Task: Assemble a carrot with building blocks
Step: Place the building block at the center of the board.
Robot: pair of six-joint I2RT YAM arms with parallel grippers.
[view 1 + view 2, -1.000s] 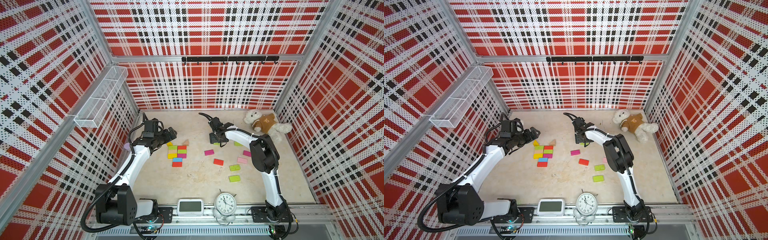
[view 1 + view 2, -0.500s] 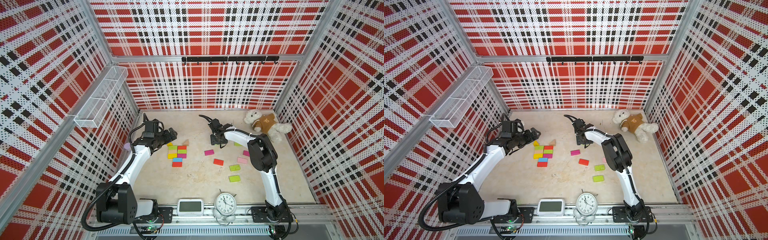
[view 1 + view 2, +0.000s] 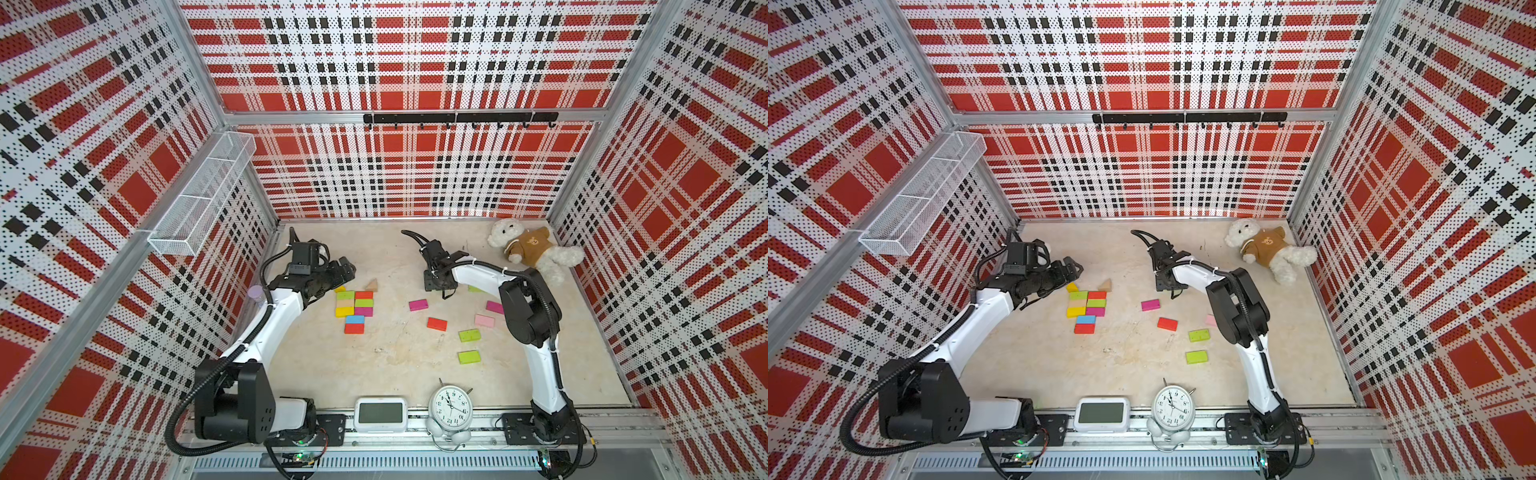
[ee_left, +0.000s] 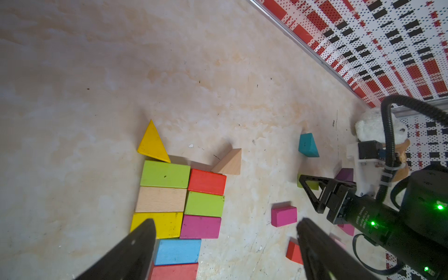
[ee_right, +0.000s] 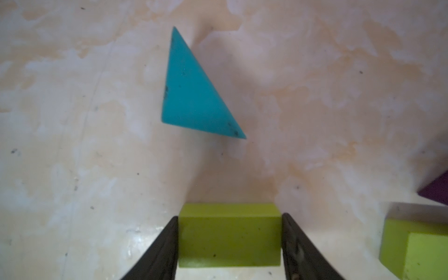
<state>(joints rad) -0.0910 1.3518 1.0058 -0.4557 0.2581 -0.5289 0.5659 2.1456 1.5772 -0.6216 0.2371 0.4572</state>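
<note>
Nearest us, a spare lime brick (image 3: 469, 356) and a red brick (image 3: 436, 323) lie loose on the tabletop (image 3: 374, 365). Farther back, our left gripper (image 4: 225, 220) hangs spread wide beside the two-column brick stack (image 3: 354, 305), much as a second ago. Beyond, our right gripper (image 5: 230, 216) has dipped and narrowed, and now pinches a lime brick (image 5: 229, 235) just short of the teal wedge (image 5: 191, 92).

Both top views look down from high in front over the whole counter (image 3: 395, 365). Wrist views sit close above it, sharing a teal wedge (image 4: 307, 145).
</note>
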